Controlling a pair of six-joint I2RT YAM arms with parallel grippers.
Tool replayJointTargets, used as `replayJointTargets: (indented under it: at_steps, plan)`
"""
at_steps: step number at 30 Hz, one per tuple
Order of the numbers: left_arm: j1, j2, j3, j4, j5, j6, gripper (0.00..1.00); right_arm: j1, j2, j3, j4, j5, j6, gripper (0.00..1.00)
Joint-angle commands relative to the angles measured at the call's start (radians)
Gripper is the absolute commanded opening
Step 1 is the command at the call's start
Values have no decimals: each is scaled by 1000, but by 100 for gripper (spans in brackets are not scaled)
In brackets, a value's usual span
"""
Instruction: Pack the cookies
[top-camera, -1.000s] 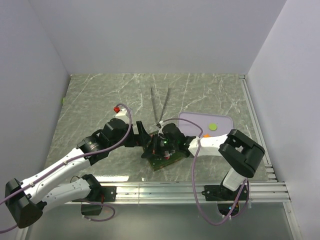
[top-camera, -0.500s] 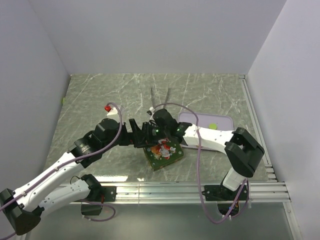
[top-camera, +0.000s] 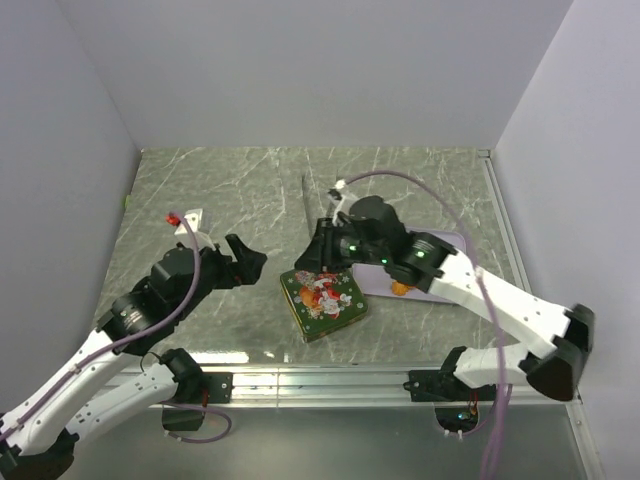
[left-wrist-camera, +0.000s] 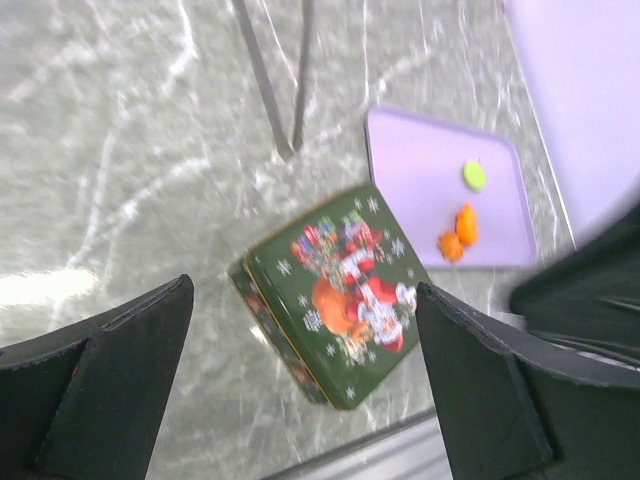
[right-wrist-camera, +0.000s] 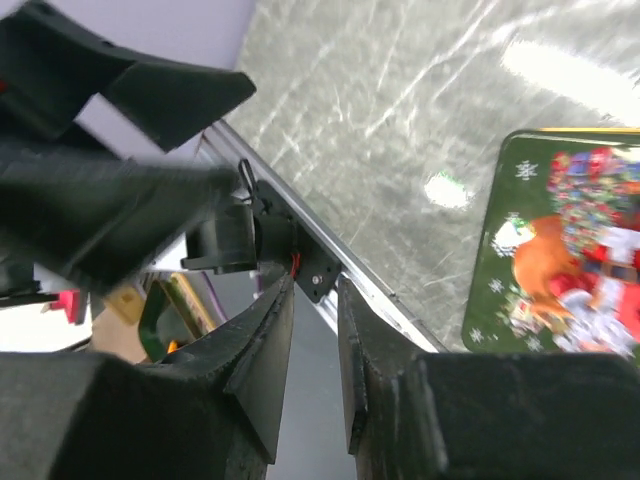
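Closed tin (top-camera: 322, 298), cookies (left-wrist-camera: 455, 235) lying on the tray (left-wrist-camera: 420, 170); left gripper (top-camera: 250, 262) wide, right gripper (right-wrist-camera: 314, 290) barely parted, both empty. Lid wants lifting next, I reckon.

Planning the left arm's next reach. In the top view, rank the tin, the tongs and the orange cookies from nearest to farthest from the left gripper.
From the left gripper:
1. Christmas tin: just to its right, towards the near table edge.
2. Tongs: farther back on the table, to its right.
3. Cookies: farthest right, on the purple tray beyond the tin.
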Motion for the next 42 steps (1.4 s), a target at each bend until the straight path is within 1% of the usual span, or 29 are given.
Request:
replayJointTargets:
  at_steps: [1,3,4,7,8,9,11,15,18,19,20,21,22,23,24,25,27,31,32,33,35,36,37,38,39,41,42]
  plan:
    - [3,-31,55,-9,-112,47,99,3,-113,33,-133,124,-58,33]
    - [3,-40,59,-10,-148,48,99,1,-184,28,-181,161,-62,35]
    - [3,-41,66,-13,-189,42,99,3,-207,30,-199,185,-70,35]
    - [3,-39,75,-18,-220,59,99,1,-294,19,-256,259,-82,38]
    - [3,-41,76,-16,-228,64,99,1,-337,17,-268,314,-84,46]
    - [3,-36,78,-22,-235,68,99,1,-359,11,-288,336,-85,52]
    - [3,-34,82,-27,-251,84,100,3,-411,8,-308,400,-91,62]
    - [3,-34,82,-19,-292,111,99,3,-465,7,-351,468,-111,65]
    - [3,-36,37,11,-352,139,99,3,-521,-27,-318,506,-108,76]
    - [3,-39,12,30,-373,154,99,3,-540,-44,-299,515,-119,83]
    - [3,-45,-11,81,-411,162,99,3,-578,-76,-281,535,-124,91]
    - [3,-60,-37,105,-497,160,99,1,-595,-91,-250,555,-128,92]
    - [3,-70,-90,128,-531,169,100,1,-610,-107,-239,607,-134,93]
    - [3,-82,-120,202,-550,194,100,3,-641,-134,-226,626,-139,94]
    - [2,-111,-149,243,-551,226,99,1,-650,-145,-212,646,-143,94]
    - [3,-126,-207,290,-544,292,100,1,-661,-156,-207,696,-144,95]
    - [3,-172,-256,397,-539,332,99,3,-681,-184,-198,727,-151,95]
    - [3,-220,-379,545,-536,441,98,1,-712,-254,-137,770,-194,95]
    - [3,-222,-397,566,-539,470,97,1,-727,-285,-118,796,-209,95]
    - [3,-220,-434,643,-539,534,98,3,-732,-300,-80,817,-222,96]
    - [5,-212,-471,718,-547,594,99,3,-748,-352,-39,880,-263,97]
    - [5,-200,-509,755,-544,658,99,1,-753,-374,12,905,-307,98]
    - [7,-191,-528,845,-542,680,99,3,-755,-395,38,925,-330,98]
    - [8,-180,-545,882,-544,721,99,3,-755,-435,58,943,-350,99]
    - [23,-147,-569,921,-551,729,99,3,-752,-452,95,1000,-361,100]
    - [52,-117,-583,976,-532,714,99,1,-735,-499,127,1049,-392,100]
    - [94,-91,-592,988,-503,702,100,1,-727,-513,155,1069,-406,100]
